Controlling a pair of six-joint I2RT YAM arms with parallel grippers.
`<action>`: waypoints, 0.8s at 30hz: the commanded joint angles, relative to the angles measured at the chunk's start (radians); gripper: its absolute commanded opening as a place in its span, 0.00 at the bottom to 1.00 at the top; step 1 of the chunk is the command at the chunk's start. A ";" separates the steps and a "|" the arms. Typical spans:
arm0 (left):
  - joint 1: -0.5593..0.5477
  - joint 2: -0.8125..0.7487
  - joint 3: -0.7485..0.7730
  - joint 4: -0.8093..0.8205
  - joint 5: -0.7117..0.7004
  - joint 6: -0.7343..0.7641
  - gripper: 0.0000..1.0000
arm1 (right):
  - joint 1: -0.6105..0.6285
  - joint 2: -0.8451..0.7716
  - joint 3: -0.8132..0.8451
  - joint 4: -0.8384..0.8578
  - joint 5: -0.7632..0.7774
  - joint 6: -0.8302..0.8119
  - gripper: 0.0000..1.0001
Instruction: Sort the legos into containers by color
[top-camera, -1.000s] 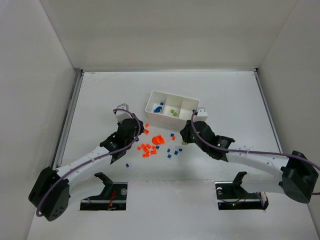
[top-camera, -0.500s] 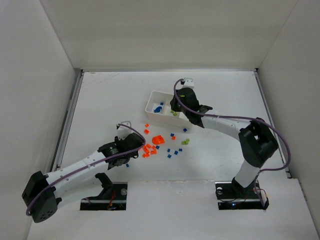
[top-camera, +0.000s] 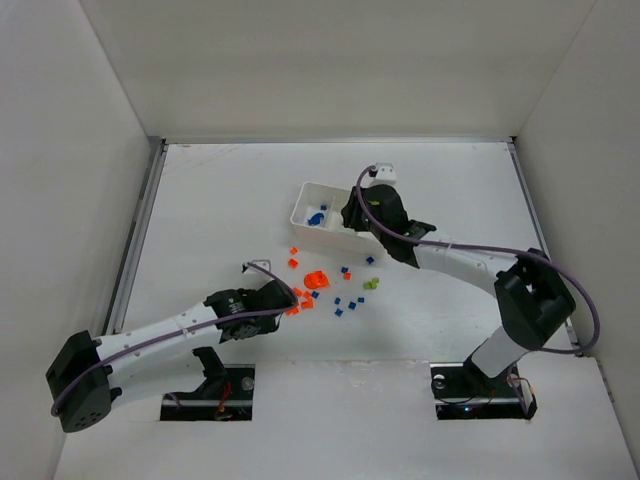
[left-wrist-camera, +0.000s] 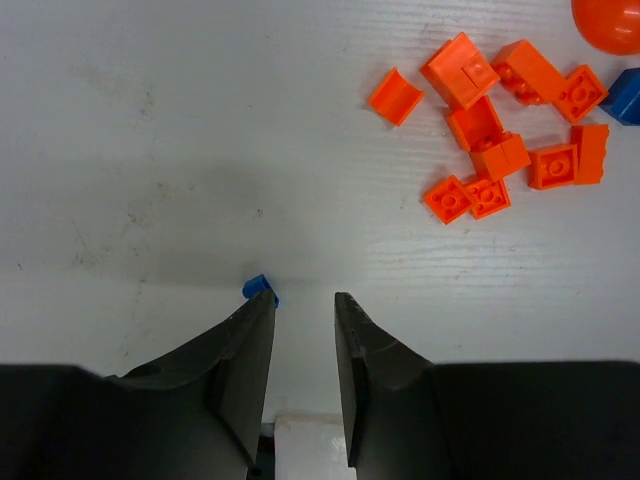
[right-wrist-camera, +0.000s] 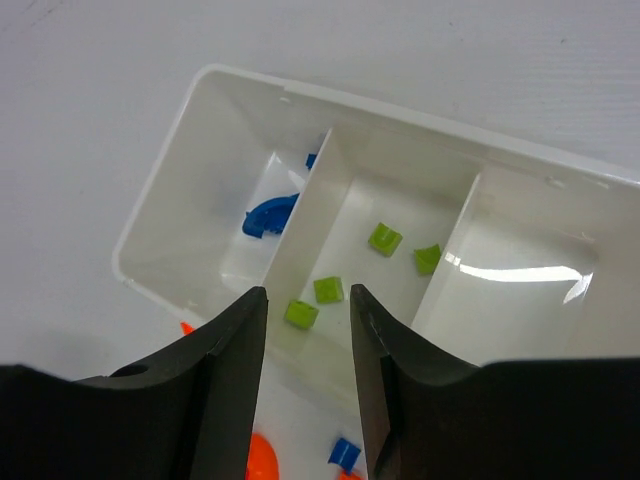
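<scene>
The white tray (top-camera: 304, 197) stands at the back middle of the table. In the right wrist view its left compartment (right-wrist-camera: 190, 230) holds a larger blue piece (right-wrist-camera: 268, 215), the middle one holds several lime green bricks (right-wrist-camera: 384, 239), and the right one looks bare. My right gripper (top-camera: 362, 216) hangs open and empty over the middle compartment (right-wrist-camera: 308, 300). My left gripper (top-camera: 285, 301) is open and low over the table (left-wrist-camera: 303, 305). A tiny blue brick (left-wrist-camera: 259, 289) lies at the tip of its left finger. Orange bricks (left-wrist-camera: 480, 130) lie ahead to the right.
A larger orange piece (top-camera: 315, 280) lies beside the orange cluster (top-camera: 297, 297). Loose blue bricks (top-camera: 345, 303) and a green brick (top-camera: 370, 284) lie scattered between the arms. White walls close in the table on three sides.
My right arm has swung from the loose bricks up to the tray and now hangs over it. My left gripper has drawn back, down beside the orange cluster.
</scene>
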 joint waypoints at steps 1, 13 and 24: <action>-0.017 -0.048 0.021 -0.260 -0.127 -0.511 0.27 | 0.041 -0.111 -0.098 0.092 0.019 0.054 0.44; 0.027 -0.134 -0.056 -0.305 -0.161 -0.760 0.30 | 0.182 -0.383 -0.345 0.083 0.061 0.099 0.44; 0.079 -0.128 -0.132 -0.334 -0.139 -0.955 0.31 | 0.319 -0.648 -0.503 0.015 0.056 0.102 0.44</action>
